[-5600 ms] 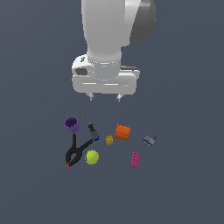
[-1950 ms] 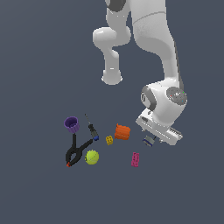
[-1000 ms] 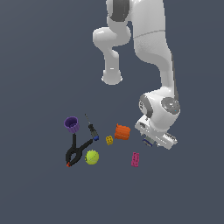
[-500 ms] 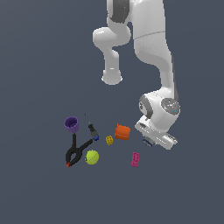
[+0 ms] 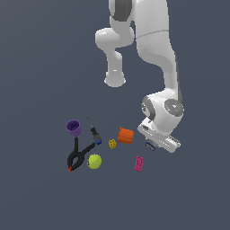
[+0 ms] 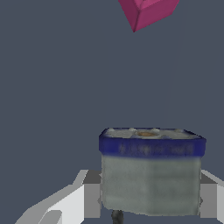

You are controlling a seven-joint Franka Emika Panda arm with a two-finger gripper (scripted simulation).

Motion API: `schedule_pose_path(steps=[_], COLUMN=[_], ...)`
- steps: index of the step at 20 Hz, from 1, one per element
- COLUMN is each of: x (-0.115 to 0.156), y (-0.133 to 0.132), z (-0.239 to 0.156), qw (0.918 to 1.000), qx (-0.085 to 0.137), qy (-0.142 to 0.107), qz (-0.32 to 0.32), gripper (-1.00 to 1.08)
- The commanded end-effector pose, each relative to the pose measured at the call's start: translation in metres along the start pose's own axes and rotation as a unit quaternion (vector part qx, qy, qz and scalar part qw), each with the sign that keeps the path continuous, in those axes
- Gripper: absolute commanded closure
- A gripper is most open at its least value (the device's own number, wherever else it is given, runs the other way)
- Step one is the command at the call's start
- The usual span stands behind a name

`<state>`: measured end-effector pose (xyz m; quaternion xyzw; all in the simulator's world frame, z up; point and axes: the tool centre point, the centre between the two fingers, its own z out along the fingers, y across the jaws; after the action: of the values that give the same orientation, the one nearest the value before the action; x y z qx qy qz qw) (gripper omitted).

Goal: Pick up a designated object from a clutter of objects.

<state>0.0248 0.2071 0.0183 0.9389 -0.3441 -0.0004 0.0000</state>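
The designated object (image 6: pixel 151 173) is a stubby grey-silver piece with a dark blue band. In the wrist view it fills the space between my two white fingers (image 6: pixel 85 200), which press against both of its sides. In the exterior view only a small blue bit of it (image 5: pixel 148 144) shows under the hand, on the floor at the clutter's right side. My gripper (image 5: pixel 151 145) is low over the floor, shut on this piece. The rest of the clutter lies toward the exterior view's left.
A pink brick (image 5: pixel 139 163) (image 6: pixel 148 12) lies close by. An orange ribbed block (image 5: pixel 126 135), a yellow brick (image 5: pixel 112 143), a screwdriver (image 5: pixel 94 130), a purple cup (image 5: pixel 73 128), a black spring clamp (image 5: pixel 78 155) and a yellow-green ball (image 5: pixel 94 161) lie further toward the exterior view's left.
The arm swung from above the clutter down onto the grey-blue piece. Over the last second the hand has moved slightly toward the exterior view's left.
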Motion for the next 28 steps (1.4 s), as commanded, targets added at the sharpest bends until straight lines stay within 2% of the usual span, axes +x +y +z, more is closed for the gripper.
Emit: schedule_pose_path(steps=[1, 11, 28], x=[0.003, 0.025, 0.088], y=[0.006, 0.057, 0.199], z=[-0.006, -0.053, -0.187], qw=[1.0, 1.0, 1.0], qx=[0.0, 0.0, 0.002], qy=[0.0, 0.0, -0.001], qz=[0.0, 0.0, 0.001], gripper=[1.08, 1.08, 1.08])
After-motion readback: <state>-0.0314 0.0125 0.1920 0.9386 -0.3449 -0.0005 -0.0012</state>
